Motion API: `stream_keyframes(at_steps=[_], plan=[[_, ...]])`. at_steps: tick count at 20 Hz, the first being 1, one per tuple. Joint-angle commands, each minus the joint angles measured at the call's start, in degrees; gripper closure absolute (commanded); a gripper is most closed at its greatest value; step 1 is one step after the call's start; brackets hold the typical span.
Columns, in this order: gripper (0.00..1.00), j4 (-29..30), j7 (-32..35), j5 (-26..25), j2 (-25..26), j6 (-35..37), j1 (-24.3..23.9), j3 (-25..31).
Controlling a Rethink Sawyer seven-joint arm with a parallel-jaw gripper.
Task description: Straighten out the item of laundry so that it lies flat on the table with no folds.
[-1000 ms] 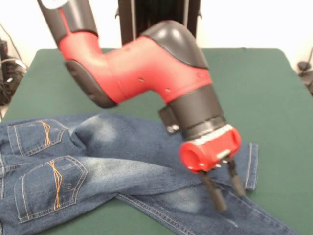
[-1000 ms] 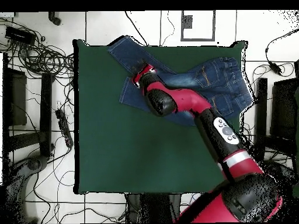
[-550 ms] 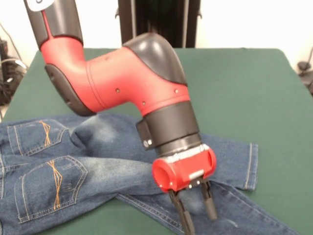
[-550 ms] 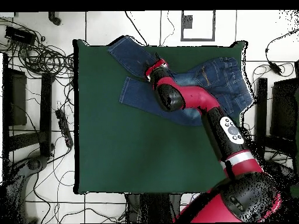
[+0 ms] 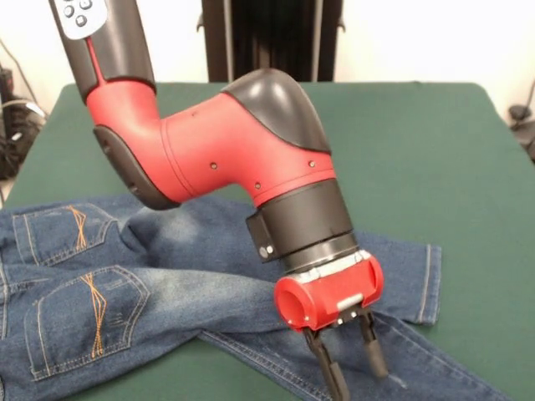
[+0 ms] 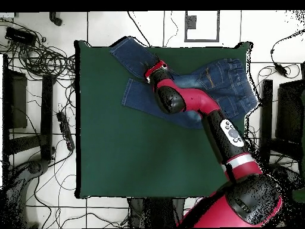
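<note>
A pale tiled floor (image 6: 107, 24) surrounds the table. Tangled black cables (image 6: 41, 56) sprawl off its left edge in the overhead view, beside dark equipment (image 6: 15, 101). A grey-framed square (image 6: 202, 27) lies beyond the top edge.

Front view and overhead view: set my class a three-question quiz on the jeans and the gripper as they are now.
1. True or false: the jeans lie flat with both legs apart.
2. The gripper is: A open, B shut on the cloth, C out of sight.
3. Fill in: the gripper hangs over a ___ of the jeans, near one edge of the table.

Key
1. False: one leg crosses over the other.
2. A
3. leg
</note>
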Motion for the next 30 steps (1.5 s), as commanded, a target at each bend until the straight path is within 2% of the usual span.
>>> stream_keyframes(at_steps=[1, 5, 10, 16, 20, 23, 30], plan=[[0.00, 7.9, 3.4, 0.0, 0.6, 2.3, -1.0, 5.8], [0.00, 10.7, 2.5, -0.5, 0.6, 2.5, -3.0, 8.9], [0.00, 10.7, 1.4, -3.6, 1.9, 0.4, -3.5, 11.4], [0.00, 5.8, 3.1, -4.9, 3.3, 0.4, 0.5, 5.9], [0.00, 2.1, 7.1, -3.8, 2.2, -1.2, 4.1, 1.7], [0.00, -2.8, 9.1, -2.7, 2.7, -1.5, 7.2, -1.8], [0.00, -8.0, 12.0, -0.7, 3.1, -1.2, 11.6, -8.3]])
